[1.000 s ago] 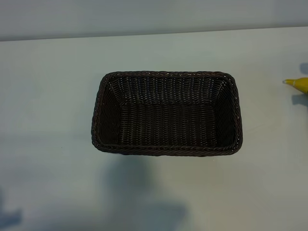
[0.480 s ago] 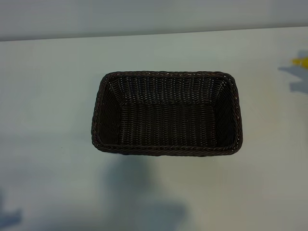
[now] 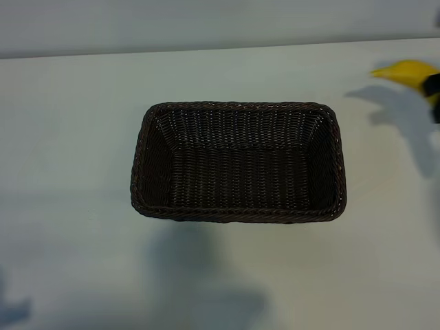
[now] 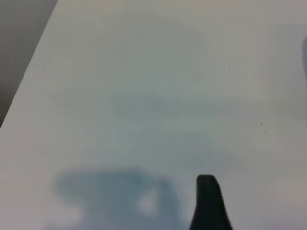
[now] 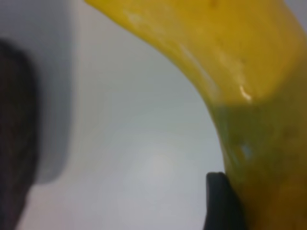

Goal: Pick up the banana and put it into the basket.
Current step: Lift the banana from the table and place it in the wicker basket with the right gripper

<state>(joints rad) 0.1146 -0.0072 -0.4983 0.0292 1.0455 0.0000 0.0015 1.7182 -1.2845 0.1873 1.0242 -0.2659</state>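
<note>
Jaws, right gripper [image 5: 230,201]: pinching the banana [image 3: 407,71], one dark finger seen pressed against the fruit's side in the right wrist view. The gripper itself shows only as a dark sliver at the far right edge of the exterior view, just behind the fruit.

Jaws, left gripper [image 4: 207,203]: spread, holding nothing; one dark fingertip shows above bare table [image 4: 144,96]. The arm is out of the exterior view and appears idle.

Item, banana: bright yellow, smooth and glossy, curved, narrowing to a point that aims left toward the basket. It is off the table, carried in the air at the far right, with its shadow lying on the table below and beside it. Only its left part is in the exterior view.

Item, basket [image 3: 237,214]: dark brown woven wicker, rectangular with rounded corners, sloping walls and braided rim. It stands at the middle of the table, nothing in it, well apart from the banana.

Step in hand, judged: the pick-up looks complete and the carry to the basket is under way.

Next move, judged: travel left and slightly nearer until the fruit hangs over the basket's interior, keeping it above the right rim; line its length with the basket's long side; lower, then spread the jaws.
</note>
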